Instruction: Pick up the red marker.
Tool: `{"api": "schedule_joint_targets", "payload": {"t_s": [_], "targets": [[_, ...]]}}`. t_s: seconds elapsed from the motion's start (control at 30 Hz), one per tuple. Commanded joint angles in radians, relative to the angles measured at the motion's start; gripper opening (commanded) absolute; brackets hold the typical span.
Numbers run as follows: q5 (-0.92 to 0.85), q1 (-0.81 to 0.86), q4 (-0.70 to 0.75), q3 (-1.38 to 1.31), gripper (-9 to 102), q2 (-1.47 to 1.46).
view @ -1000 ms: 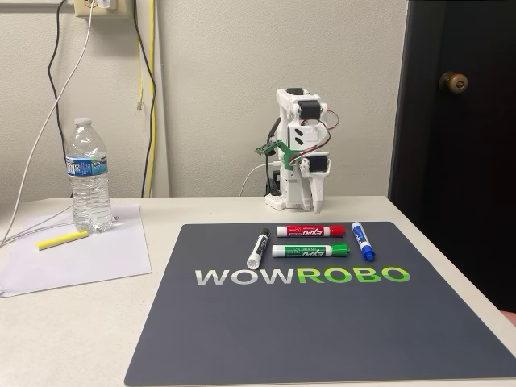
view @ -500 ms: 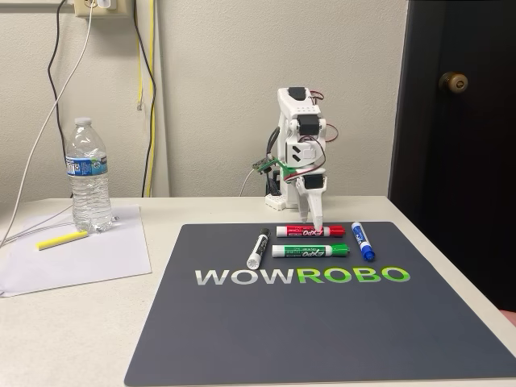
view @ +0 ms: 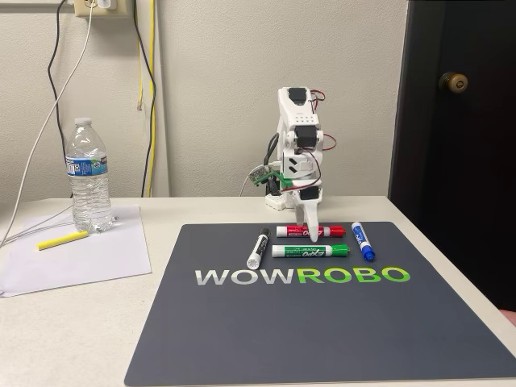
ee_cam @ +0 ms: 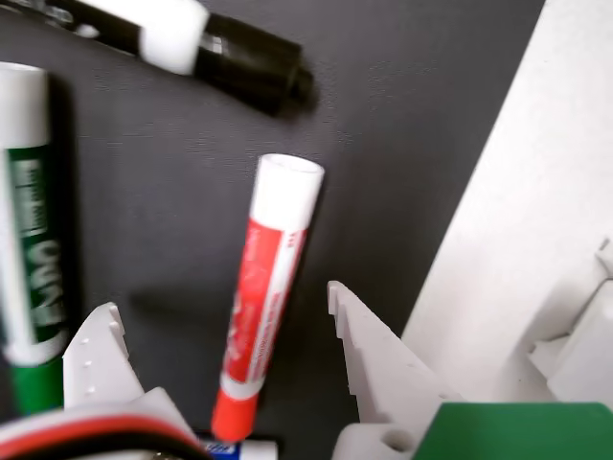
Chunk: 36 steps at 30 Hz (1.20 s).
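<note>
The red marker [view: 310, 231] lies crosswise at the back of the dark mat [view: 322, 322], its red cap to the right in the fixed view. My gripper [view: 313, 235] points straight down onto its middle. In the wrist view the gripper [ee_cam: 217, 302] is open, one white finger [ee_cam: 96, 350] on each side of the red marker [ee_cam: 263, 297], which runs lengthwise between them with the red cap at the bottom. Whether the fingertips touch the mat I cannot tell.
A green-capped marker [view: 310, 251] lies just in front of the red one, a blue-capped marker [view: 363, 240] to its right and a black-capped marker [view: 258, 248] to its left. A water bottle [view: 87, 176], a yellow pen [view: 62, 239] and paper [view: 97, 262] sit at the left.
The arm has unfolded from its tucked pose and swung the gripper forward and down, from above the mat's back edge to right over the red marker.
</note>
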Motion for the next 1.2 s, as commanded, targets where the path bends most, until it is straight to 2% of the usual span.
{"api": "schedule_joint_targets", "payload": {"t_s": [0.0,0.5,0.67,0.77,1.17], "targets": [[-0.028,0.011,-0.015,0.0,47,-0.006],[-0.029,-0.009,-0.049,0.009,15,-0.011],[-0.044,-0.011,-0.043,0.009,12,-0.005],[-0.046,-0.014,-0.046,0.009,5,-0.005],[-0.057,-0.021,-0.057,0.009,5,0.008]]}}
